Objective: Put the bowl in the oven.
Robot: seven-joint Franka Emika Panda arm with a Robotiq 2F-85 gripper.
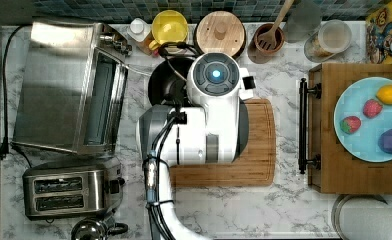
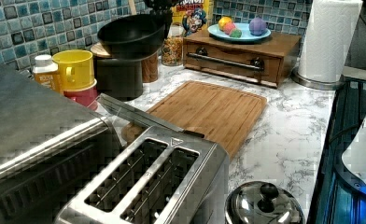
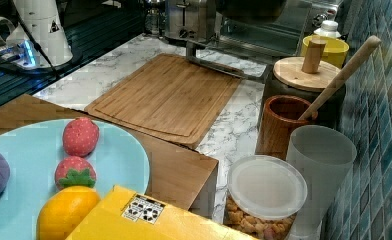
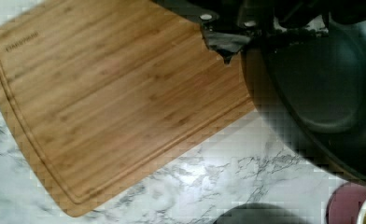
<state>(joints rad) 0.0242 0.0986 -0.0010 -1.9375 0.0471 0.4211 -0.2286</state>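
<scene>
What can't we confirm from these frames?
- Finger contact on the bowl: cut off by the left view's upper edge, dark and merged in the wrist view.
- Oven interior: top view looks down on its roof.
- Part of the bowl: the arm covers it in the top view.

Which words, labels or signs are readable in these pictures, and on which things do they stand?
None reads fully.
Cutting board: a brand burned into one corner, too blurred to read.
Cereal box: letters at its top edge, cut off and unreadable.
Yellow box: a white label with a recycling-like sign, too small to read.
</scene>
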